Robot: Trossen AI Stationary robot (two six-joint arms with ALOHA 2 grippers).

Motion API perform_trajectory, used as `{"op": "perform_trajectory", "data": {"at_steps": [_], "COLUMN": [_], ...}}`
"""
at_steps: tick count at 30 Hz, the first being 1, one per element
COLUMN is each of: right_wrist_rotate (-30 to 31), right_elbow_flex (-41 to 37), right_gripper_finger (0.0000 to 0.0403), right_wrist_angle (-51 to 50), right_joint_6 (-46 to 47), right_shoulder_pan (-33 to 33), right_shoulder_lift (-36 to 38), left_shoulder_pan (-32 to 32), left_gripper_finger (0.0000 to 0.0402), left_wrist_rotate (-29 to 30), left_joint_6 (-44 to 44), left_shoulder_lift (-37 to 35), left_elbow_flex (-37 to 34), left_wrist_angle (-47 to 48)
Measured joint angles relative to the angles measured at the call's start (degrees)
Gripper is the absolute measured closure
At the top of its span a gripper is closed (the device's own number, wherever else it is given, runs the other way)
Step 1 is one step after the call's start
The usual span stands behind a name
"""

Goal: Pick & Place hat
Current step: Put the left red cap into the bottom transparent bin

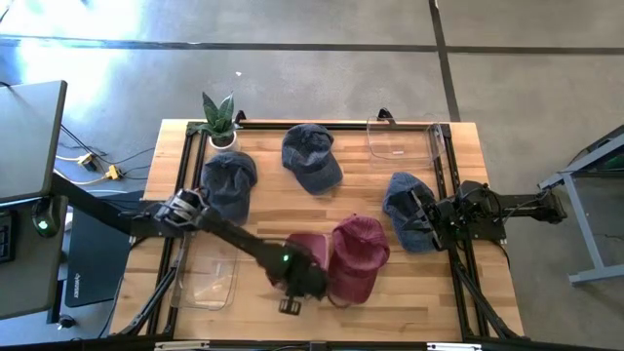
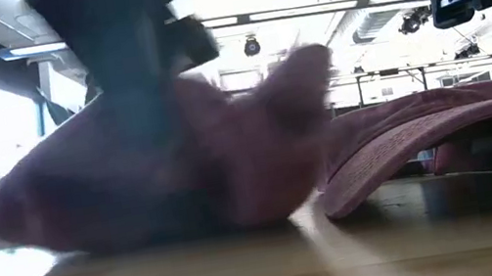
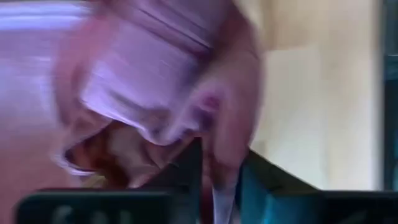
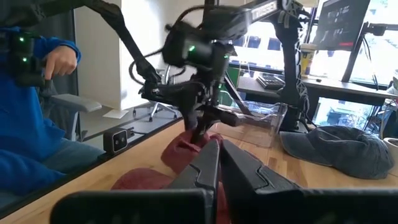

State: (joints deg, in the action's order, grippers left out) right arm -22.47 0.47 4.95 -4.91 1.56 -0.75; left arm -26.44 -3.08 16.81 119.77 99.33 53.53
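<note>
Maroon fabric dominates the scene: seen from above, two maroon hats lie at the front of the wooden worktop, and the left end effector sits on the nearer maroon hat, clear of the second maroon hat beside it; three blue hats rest farther back, one near a potted plant, one at centre back, one under the right arm, with a clear bin front left and another clear container at the back right. At table height, the nearer hat bulges under the blurred dark arm, its fabric bunched upward, while the other hat's brim curves flat beside it. Past the left wrist, the dark fingers pinch a fold of maroon cloth, standing only slightly apart. From the right wrist, the right end effector waits pressed together over the right side of the worktop, empty, facing the left arm; a person in a blue sleeve sits beyond the edge. To do the pick well, the left arm probably needs a firm bite on the crown fabric and a straight lift, so the neighbouring hat is not dragged along.
</note>
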Motion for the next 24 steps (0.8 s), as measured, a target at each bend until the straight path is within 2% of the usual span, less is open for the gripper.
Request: {"op": "perform_trajectory", "data": {"at_steps": [5,7,11,17,20,24], "right_wrist_rotate": [0.0,0.0,0.0,0.0,0.0,0.0], "right_elbow_flex": [0.0,0.0,0.0,0.0,0.0,0.0], "right_gripper_finger": [0.0391,0.0391,0.0391,0.0391,0.0391,0.0391], "right_wrist_angle": [0.0,0.0,0.0,0.0,0.0,0.0], "right_joint_6": [0.0,0.0,0.0,0.0,0.0,0.0], "right_shoulder_pan": [0.0,0.0,0.0,0.0,0.0,0.0], "right_shoulder_lift": [0.0,0.0,0.0,0.0,0.0,0.0], "left_shoulder_pan": [3.5,4.2,4.3,3.6,3.7,4.4], "left_gripper_finger": [0.0227,0.0195,0.0156,0.0147,0.0147,0.0147], "left_wrist_rotate": [-14.7,-15.9,-13.6,5.4,6.5,2.7], "left_joint_6": [-1.1,-1.1,-1.5,5.4,7.9,8.4], "left_shoulder_lift": [-2.1,-2.4,-3.2,-3.5,-3.7,-3.5], "left_elbow_flex": [0.6,2.0,5.4,6.6,3.2,-3.9], "left_wrist_angle": [2.2,3.5,6.9,15.8,16.6,8.0]}}
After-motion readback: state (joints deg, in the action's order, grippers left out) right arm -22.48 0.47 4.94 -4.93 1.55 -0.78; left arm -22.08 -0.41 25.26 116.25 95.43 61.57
